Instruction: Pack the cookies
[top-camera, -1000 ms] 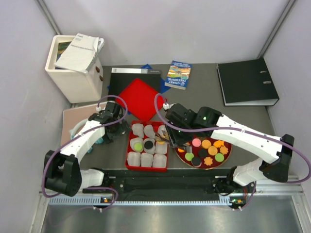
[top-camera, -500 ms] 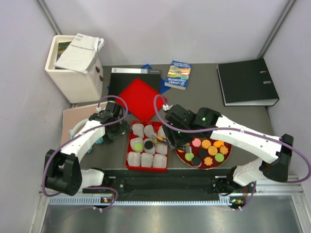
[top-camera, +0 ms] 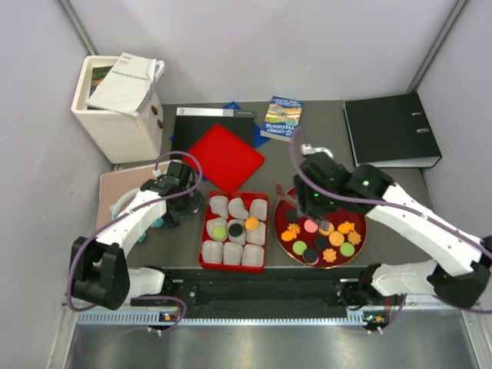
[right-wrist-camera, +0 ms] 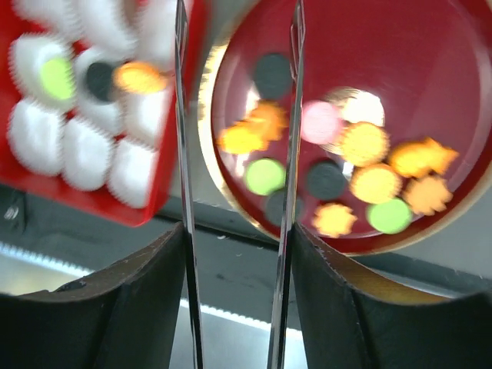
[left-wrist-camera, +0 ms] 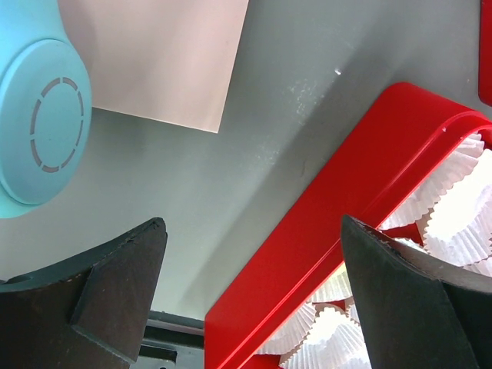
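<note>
1. Cookies [top-camera: 337, 238]: most lie on the plate [top-camera: 360, 246], right of the tray [top-camera: 202, 242]. Three (green, black, orange) sit in liners [top-camera: 232, 252] in the tray's middle row.
2. Tray risk: the left gripper [left-wrist-camera: 252, 231] is spread wide and empty by the tray's left rim. Contact cannot be told. A drift right would shove the tray and upset the liners.
3. Plate risk: the right gripper [right-wrist-camera: 238, 23] has thin fingers, about half open and empty, high above the left part of the plate. The cookies are flat and crowded, so a pinch may catch two or flick one off.
4. Liner risk: the paper looks light, so a release could tip a cup or drag it out.
5. Room: pale walls [top-camera: 231, 46] stand on three sides.
6. Surface: a dark table [top-camera: 323, 150]. It holds a binder [top-camera: 392, 129] far right, a white box [top-camera: 115, 115] far left, a red lid [top-camera: 223, 157] and a book [top-camera: 283, 119].
</note>
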